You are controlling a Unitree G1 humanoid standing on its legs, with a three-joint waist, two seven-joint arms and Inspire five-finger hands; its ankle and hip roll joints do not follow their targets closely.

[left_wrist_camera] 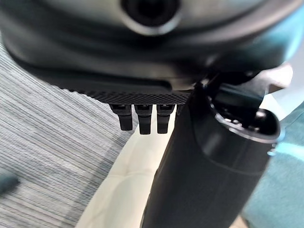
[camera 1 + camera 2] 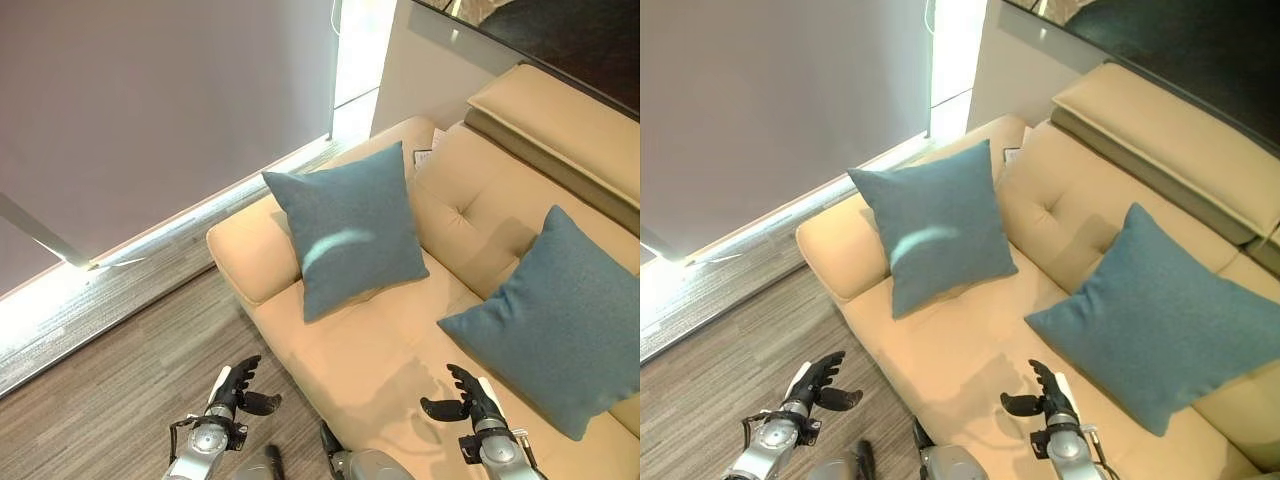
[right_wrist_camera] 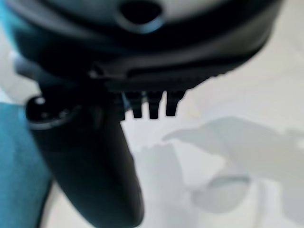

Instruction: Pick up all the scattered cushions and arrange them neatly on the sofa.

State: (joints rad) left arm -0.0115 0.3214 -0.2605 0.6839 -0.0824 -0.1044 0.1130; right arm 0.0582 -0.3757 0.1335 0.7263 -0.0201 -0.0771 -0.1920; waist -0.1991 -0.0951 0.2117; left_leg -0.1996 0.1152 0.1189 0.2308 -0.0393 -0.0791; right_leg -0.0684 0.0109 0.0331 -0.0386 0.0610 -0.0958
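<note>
2 blue cushions sit on the tan sofa [image 2: 360, 360]. The first cushion [image 2: 350, 228] stands tilted against the armrest at the sofa's far end. The second cushion [image 2: 560, 320] leans on the backrest to my right, its lower corner reaching toward the seat's front edge. A small white item [image 2: 422, 157] lies tucked behind the first cushion; I cannot tell what it is.

My left hand [image 2: 240, 388] hangs over the wood floor [image 2: 120, 400] beside the sofa, fingers loosely relaxed, holding nothing. My right hand [image 2: 462, 398] hovers over the bare seat, just beside the second cushion, also relaxed and empty.

Both cushions look placed. I judge the risk is my right hand brushing the second cushion and tipping it off the seat, since it leans with little support.
</note>
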